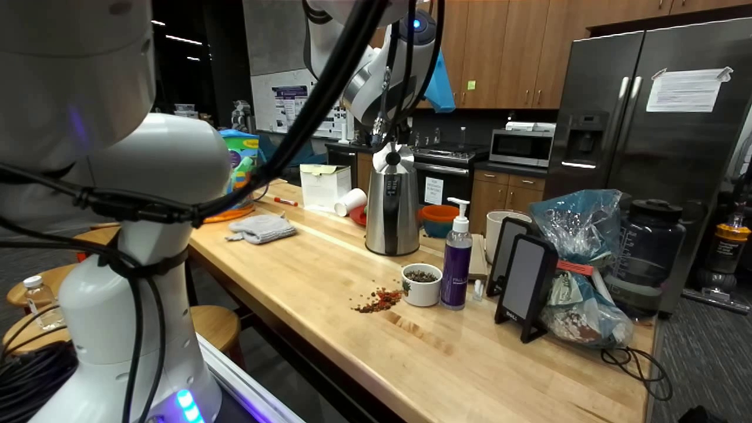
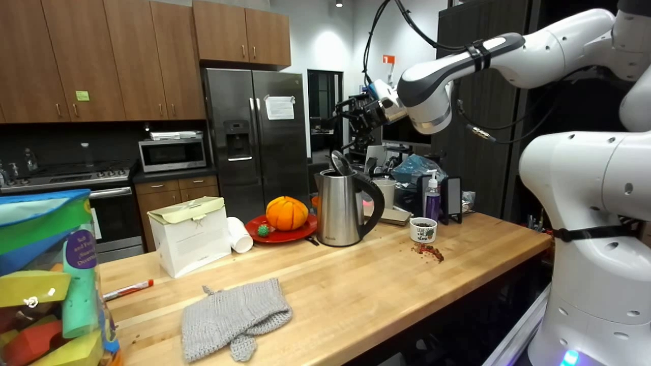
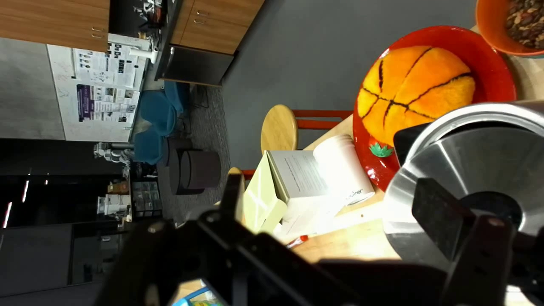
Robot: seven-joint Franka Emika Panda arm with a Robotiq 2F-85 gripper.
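Stainless steel forms the kettle (image 2: 335,213), which stands upright on the wooden table (image 2: 325,290) under the gripper (image 2: 341,128). The gripper's black fingers (image 3: 440,214) are spread well apart, and one of them is just over the kettle's round lid (image 2: 339,162). That lid is raised partway and tilted, with a dark gap between it and the kettle's rim. In the wrist view the finger overlaps the lid, but the angle is poor, so I cannot say whether they touch. A black handle (image 2: 377,201) curves down the kettle's side, also below the gripper.

Past the kettle from the fingers, a red plate (image 3: 499,80) carries an orange pumpkin (image 3: 416,89) marked with dark lines and a small green piece (image 3: 381,150) near the rim. An orange bowl (image 3: 488,27) of brown bits is close by the plate. Farther from the gripper, a white cup (image 2: 241,235) lies on its side, next to a white box (image 2: 196,244) with a pale green top. Well apart from the gripper lie a grey knitted cloth (image 2: 234,317) and a red-capped marker (image 2: 127,290).

In an exterior view, below the gripper and on the arm's side of it, a short white pot (image 2: 416,232) holds dark bits, and loose red and brown crumbs (image 2: 428,251) lie just beside. Near that pot are a purple pump bottle (image 2: 432,203) and two black speakers (image 2: 451,195).
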